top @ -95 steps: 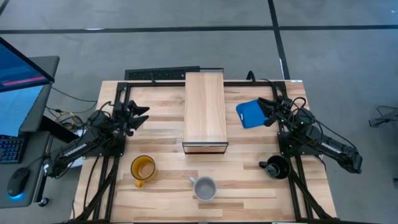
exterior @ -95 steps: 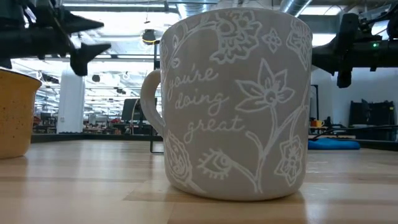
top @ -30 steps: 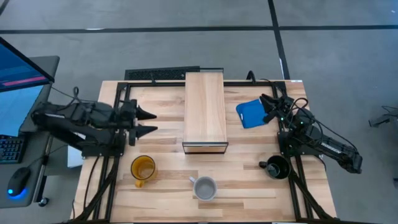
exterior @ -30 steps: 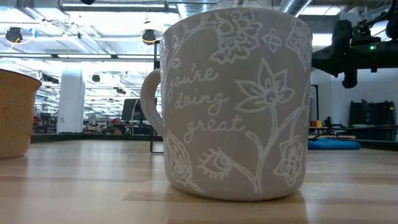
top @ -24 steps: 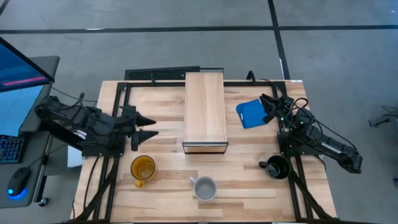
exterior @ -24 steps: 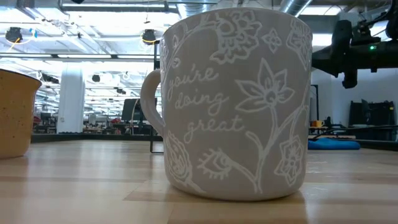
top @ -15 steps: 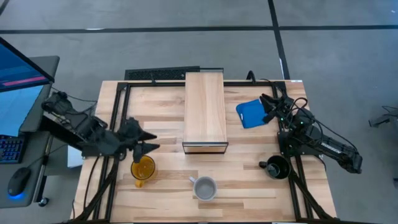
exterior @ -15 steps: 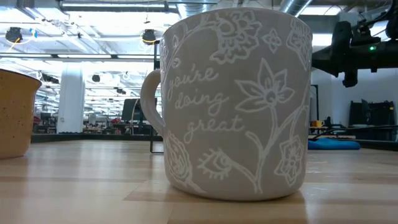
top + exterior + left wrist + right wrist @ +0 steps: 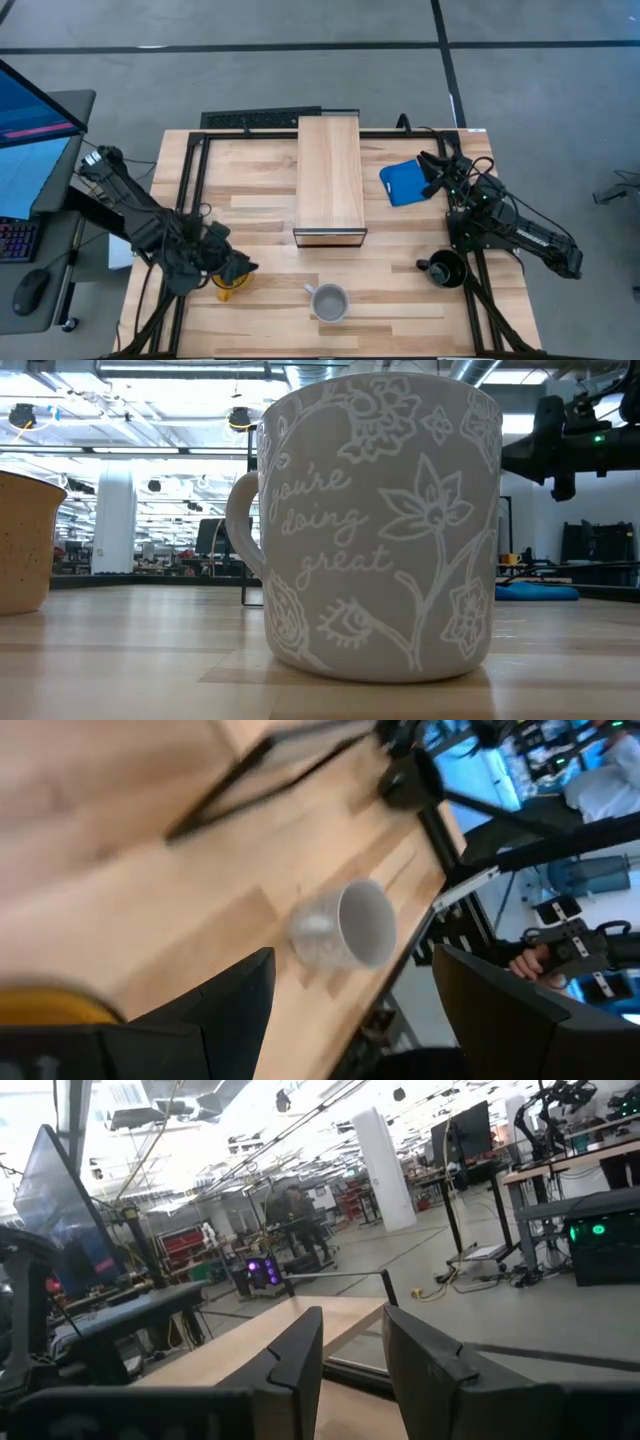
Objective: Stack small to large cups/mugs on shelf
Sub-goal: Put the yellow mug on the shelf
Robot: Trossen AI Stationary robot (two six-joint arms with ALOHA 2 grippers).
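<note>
Left gripper (image 9: 238,268) over yellow-orange mug (image 9: 226,285), fingers apart | grey mug (image 9: 328,300) near table (image 9: 400,300) front edge | right gripper (image 9: 432,172) beside blue object (image 9: 402,183), fingers apart | shelf (image 9: 329,178) centred.

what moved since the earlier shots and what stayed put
The left arm swung from beside the shelf toward the table's front edge; its gripper now sits open over the yellow mug, nothing grasped yet. The right gripper stayed open by the flat blue object. The yellow mug, grey mug and black mug have not shifted.
</note>
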